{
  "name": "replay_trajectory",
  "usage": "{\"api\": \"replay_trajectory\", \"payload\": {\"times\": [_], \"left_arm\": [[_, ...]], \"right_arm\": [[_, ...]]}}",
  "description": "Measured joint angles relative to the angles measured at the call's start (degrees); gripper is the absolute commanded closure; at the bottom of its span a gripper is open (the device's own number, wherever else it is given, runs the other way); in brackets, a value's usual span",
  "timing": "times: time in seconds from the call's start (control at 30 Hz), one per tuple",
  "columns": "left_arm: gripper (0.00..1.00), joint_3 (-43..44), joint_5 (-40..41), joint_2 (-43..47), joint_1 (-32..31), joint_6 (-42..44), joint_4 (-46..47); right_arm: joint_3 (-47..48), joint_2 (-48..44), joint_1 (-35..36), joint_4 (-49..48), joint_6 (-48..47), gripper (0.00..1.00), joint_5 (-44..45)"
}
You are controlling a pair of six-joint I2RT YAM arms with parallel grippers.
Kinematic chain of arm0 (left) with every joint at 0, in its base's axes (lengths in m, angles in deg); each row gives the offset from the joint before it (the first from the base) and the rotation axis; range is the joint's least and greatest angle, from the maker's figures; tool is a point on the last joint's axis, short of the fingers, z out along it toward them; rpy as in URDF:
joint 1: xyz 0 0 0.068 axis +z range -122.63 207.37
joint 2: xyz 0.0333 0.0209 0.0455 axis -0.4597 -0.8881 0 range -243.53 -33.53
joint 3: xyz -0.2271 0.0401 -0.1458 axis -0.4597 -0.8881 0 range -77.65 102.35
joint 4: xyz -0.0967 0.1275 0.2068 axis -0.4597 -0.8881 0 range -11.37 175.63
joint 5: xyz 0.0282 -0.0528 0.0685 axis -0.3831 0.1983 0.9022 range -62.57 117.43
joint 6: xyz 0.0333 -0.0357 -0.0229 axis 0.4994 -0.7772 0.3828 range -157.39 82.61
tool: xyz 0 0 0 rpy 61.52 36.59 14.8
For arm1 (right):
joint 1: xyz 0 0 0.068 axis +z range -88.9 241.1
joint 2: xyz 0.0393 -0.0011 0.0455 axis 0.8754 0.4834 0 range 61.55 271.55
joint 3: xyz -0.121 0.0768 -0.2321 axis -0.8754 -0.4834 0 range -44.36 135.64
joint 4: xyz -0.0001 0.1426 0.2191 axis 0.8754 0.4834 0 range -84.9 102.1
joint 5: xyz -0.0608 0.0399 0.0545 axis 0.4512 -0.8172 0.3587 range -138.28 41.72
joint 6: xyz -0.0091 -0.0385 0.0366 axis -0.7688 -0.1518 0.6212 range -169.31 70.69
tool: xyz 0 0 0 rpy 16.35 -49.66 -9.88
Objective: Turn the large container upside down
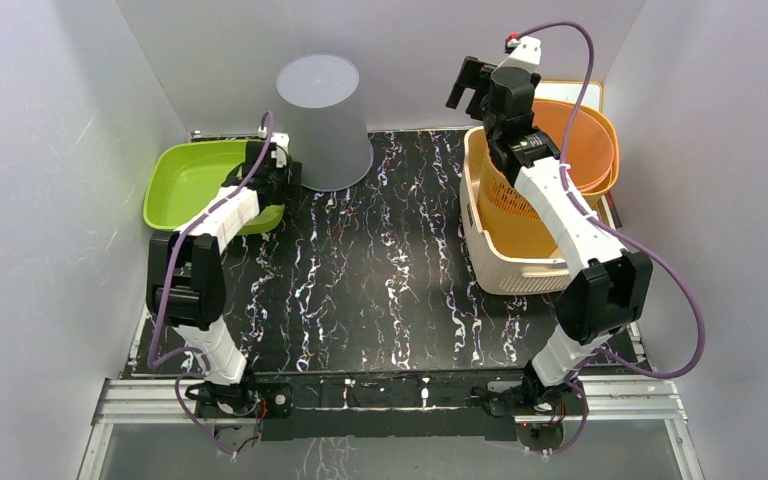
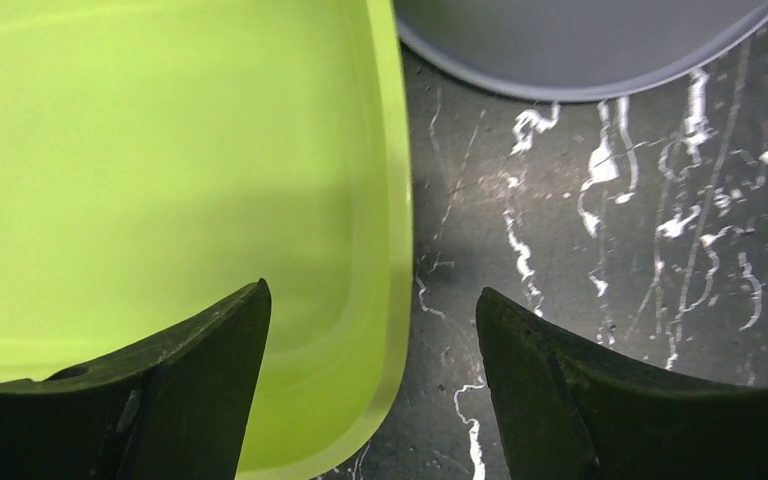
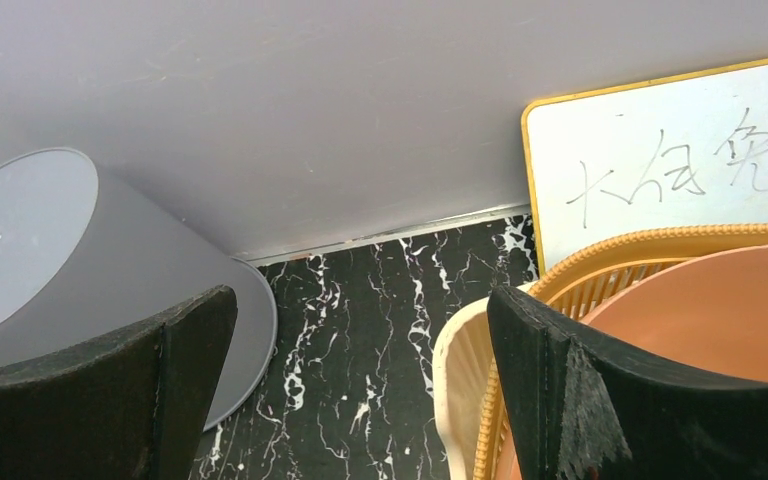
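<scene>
Already the grey container (image 1: 322,120) stands mouth down, base up, axis vertical; left pincer (image 2: 371,290) and right pincer (image 3: 362,292) gape empty

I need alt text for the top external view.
A large grey plastic container stands closed end up at the far edge of a black marbled table. The left end effector is at a lime green plastic basin, the right end effector above nested cream and orange baskets.

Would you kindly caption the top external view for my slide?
Grey container stands inverted between green tub and nested baskets.
</scene>
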Motion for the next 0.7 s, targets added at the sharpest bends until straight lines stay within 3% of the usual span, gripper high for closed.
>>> {"api": "replay_trajectory", "payload": {"times": [0.2, 0.47, 0.53, 0.63, 0.7], "left_arm": [[0.34, -6.0, 4.8, -0.2, 0.0, -2.3, 3.1], [0.50, -8.4, 7.6, -1.6, 0.0, -4.1, 5.2], [0.59, -8.4, 7.7, -1.6, -0.1, -4.3, 5.5], [0.94, -8.9, 7.1, -1.2, -0.5, -4.5, 5.6], [1.00, -10.1, 5.1, -0.3, -0.9, -2.7, 6.1]], "right_arm": [[-1.2, -0.7, -0.5, -0.9, 0.7, 0.04, -2.3], [-2.9, -1.4, -0.5, -1.8, 1.5, 0.05, -3.9], [-3.5, -1.8, -0.5, -2.1, 1.7, 0.04, -3.9], [-3.7, -1.9, -0.5, -2.1, 2.3, 0.02, -4.1], [-3.9, -2.1, -0.5, -2.2, 2.6, 0.02, -4.1]]}}
